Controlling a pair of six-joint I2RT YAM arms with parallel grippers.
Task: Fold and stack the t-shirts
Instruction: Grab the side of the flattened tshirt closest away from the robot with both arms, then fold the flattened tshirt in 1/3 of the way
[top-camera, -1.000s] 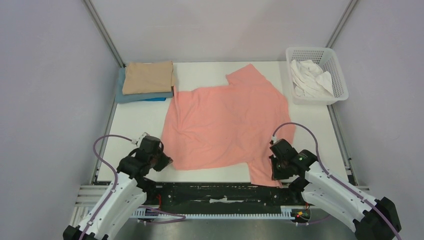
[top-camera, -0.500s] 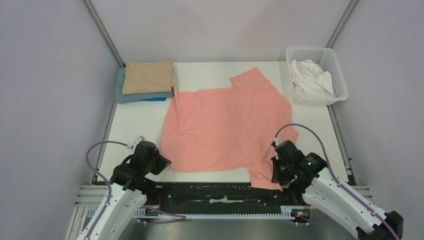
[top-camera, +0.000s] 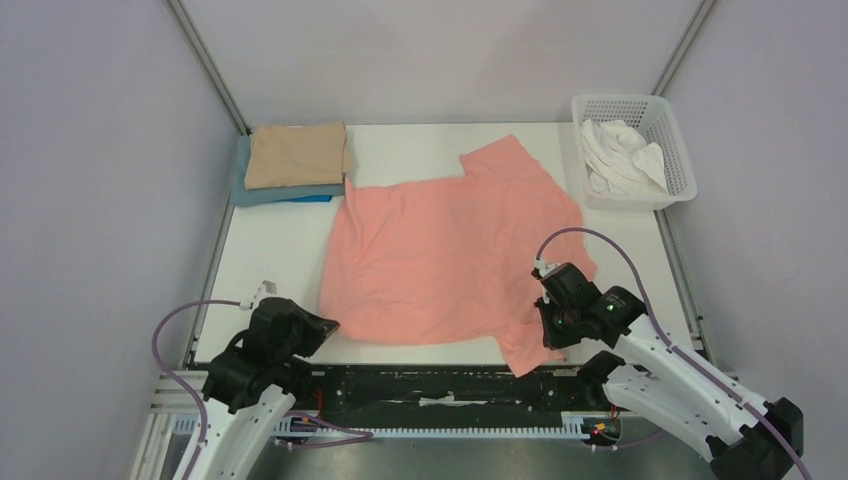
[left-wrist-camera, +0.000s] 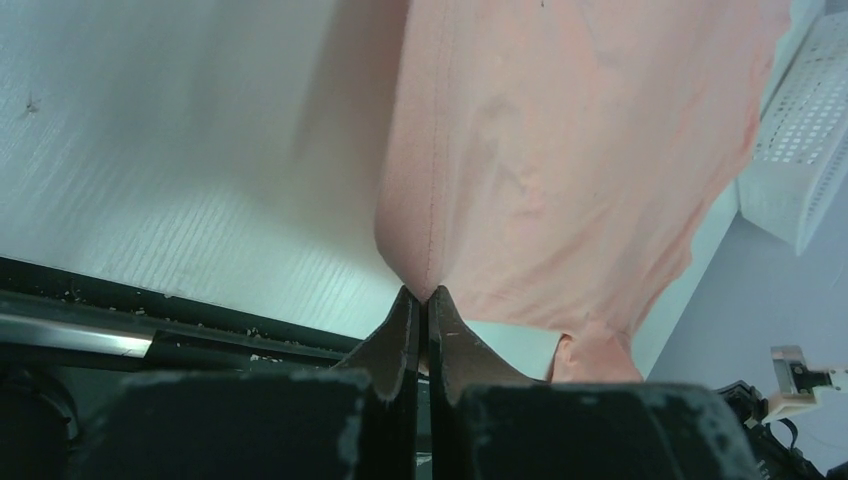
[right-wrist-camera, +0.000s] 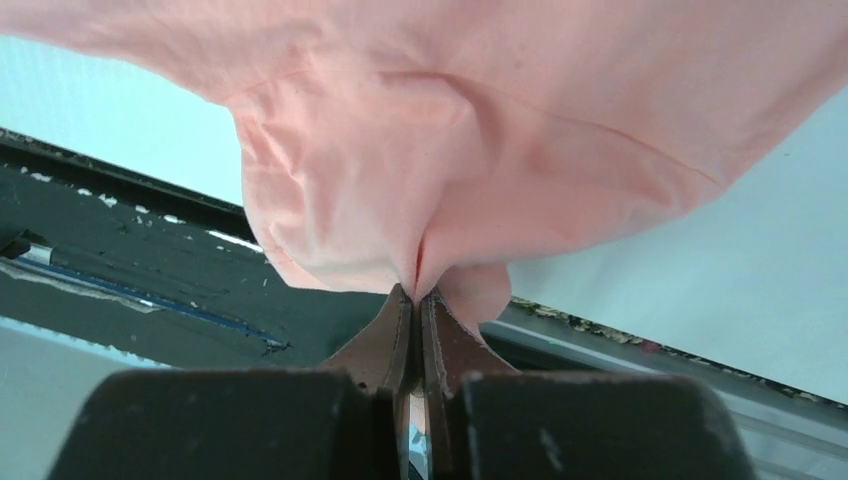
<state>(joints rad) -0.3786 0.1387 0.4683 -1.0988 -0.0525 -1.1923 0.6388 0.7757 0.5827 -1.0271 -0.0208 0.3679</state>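
Note:
The salmon-pink t-shirt (top-camera: 450, 250) lies spread flat on the middle of the white table (top-camera: 265, 250). My left gripper (top-camera: 322, 326) is shut on its near-left hem corner, and the cloth (left-wrist-camera: 520, 130) runs away from the jaws (left-wrist-camera: 422, 293) in the left wrist view. My right gripper (top-camera: 545, 318) is shut on a bunched fold by the near-right sleeve, and the cloth (right-wrist-camera: 480, 130) hangs puckered from the jaws (right-wrist-camera: 416, 293). The tan t-shirt (top-camera: 297, 153) lies folded on the folded blue t-shirt (top-camera: 270, 194) at the back left. The white t-shirt (top-camera: 622, 158) lies crumpled in the basket.
A white plastic mesh basket (top-camera: 683, 165) stands at the back right corner. A black rail (top-camera: 430, 385) runs along the near edge, and the pink sleeve tip overlaps it. Grey walls and metal posts close in the left, right and back sides.
My left arm has lifted a little, still holding the corner. My right gripper has moved away from the near edge and a little up, bunching the near-right sleeve. The shirt shifted slightly.

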